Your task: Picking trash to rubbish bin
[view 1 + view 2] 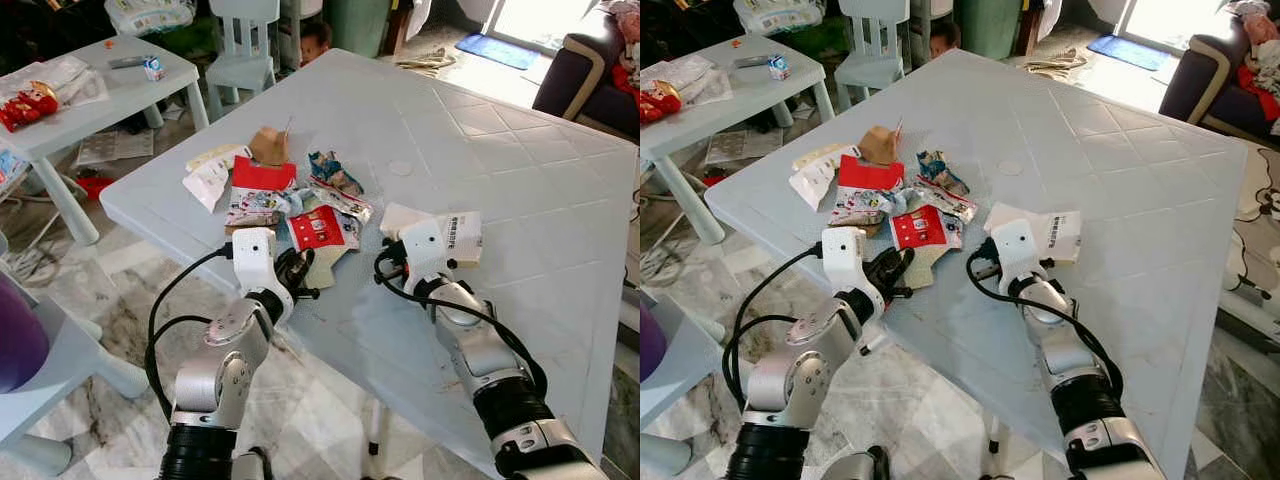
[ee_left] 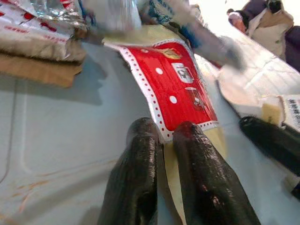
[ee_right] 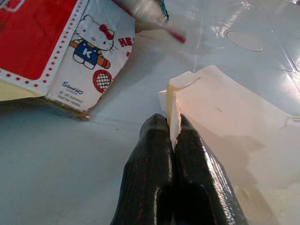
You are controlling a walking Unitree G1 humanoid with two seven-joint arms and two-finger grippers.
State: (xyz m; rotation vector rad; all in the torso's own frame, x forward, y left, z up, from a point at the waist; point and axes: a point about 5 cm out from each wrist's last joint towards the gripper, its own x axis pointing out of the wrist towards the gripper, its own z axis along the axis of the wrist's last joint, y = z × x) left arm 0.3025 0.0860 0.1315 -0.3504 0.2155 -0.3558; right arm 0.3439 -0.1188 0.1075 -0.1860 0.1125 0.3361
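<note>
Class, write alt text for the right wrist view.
The right gripper has its jaws shut on the edge of a white carton on a pale table. Beside it lies a red cartoon-cat wrapper.

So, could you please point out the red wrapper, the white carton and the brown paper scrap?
red wrapper [image 1: 316,229], left eye view, its red face.
white carton [image 1: 463,236], left eye view, its printed label.
brown paper scrap [image 1: 268,146], left eye view, its middle.

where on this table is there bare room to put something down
The far and right stretches of the table, beyond the white box, lie bare. It is crowded at the near left corner, where the wrapper pile sits and the left hand and right hand work.
</note>
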